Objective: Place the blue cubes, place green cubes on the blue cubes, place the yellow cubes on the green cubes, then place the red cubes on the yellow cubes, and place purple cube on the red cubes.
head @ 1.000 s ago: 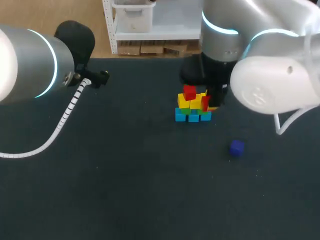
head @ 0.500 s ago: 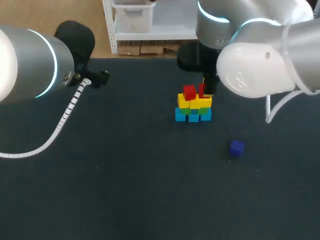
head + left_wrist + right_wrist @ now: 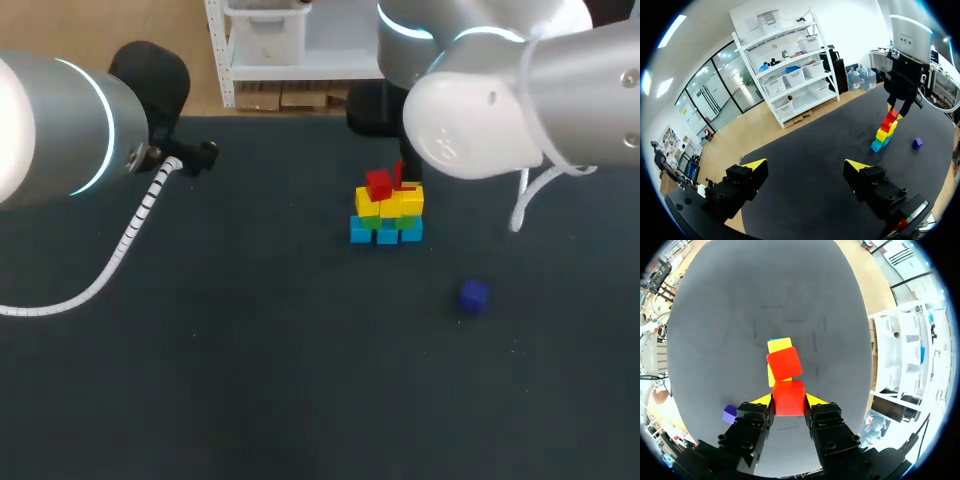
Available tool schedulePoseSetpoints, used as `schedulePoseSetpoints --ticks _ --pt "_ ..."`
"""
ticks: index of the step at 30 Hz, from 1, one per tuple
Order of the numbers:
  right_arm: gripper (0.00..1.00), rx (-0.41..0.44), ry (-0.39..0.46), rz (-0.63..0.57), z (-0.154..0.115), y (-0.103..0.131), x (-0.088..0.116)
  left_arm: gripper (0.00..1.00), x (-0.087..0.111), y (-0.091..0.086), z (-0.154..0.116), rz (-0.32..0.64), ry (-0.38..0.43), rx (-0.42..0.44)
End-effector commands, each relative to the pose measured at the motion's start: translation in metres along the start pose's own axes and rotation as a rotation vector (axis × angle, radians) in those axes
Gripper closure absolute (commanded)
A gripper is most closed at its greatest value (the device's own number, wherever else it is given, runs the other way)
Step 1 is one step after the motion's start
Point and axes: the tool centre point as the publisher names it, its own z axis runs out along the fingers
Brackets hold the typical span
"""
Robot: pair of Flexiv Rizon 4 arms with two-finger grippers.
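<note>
While the right gripper (image 3: pixel 788 399) grips a red cube (image 3: pixel 788 398) from 2 sides, it hangs just above the stack (image 3: pixel 387 212), right of centre in the upper half of the head view. Stack: blue cubes (image 3: pixel 386 233) at the base, then green cubes (image 3: pixel 386 222), yellow cubes (image 3: pixel 392 203), and a second red cube (image 3: pixel 378 185) on top, twisted against the yellow beneath. The purple cube (image 3: pixel 474 296) lies alone on the table (image 3: pixel 250 350), lower right of the stack, well apart. Left gripper (image 3: pixel 805 165): wide, holding nothing, far from the stack. Risk, as I judge it: the held cube could clip its twisted neighbour going down, or overhang the yellow edge and tip at release. A skewed pair would give the purple cube poor footing.
</note>
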Motion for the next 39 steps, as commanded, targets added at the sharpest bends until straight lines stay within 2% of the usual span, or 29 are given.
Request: schedulePoseSetpoints --ticks 1,39 --pt "1.0 -0.009 0.003 0.001 0.0022 -0.0031 -0.0013 0.0 -0.0006 0.0011 0.0005 0.002 0.002 0.005" --pt "1.0 -0.043 0.004 -0.006 0.011 0.0036 -0.0027 0.0 -0.0006 0.0011 0.0005 0.002 0.002 0.005"
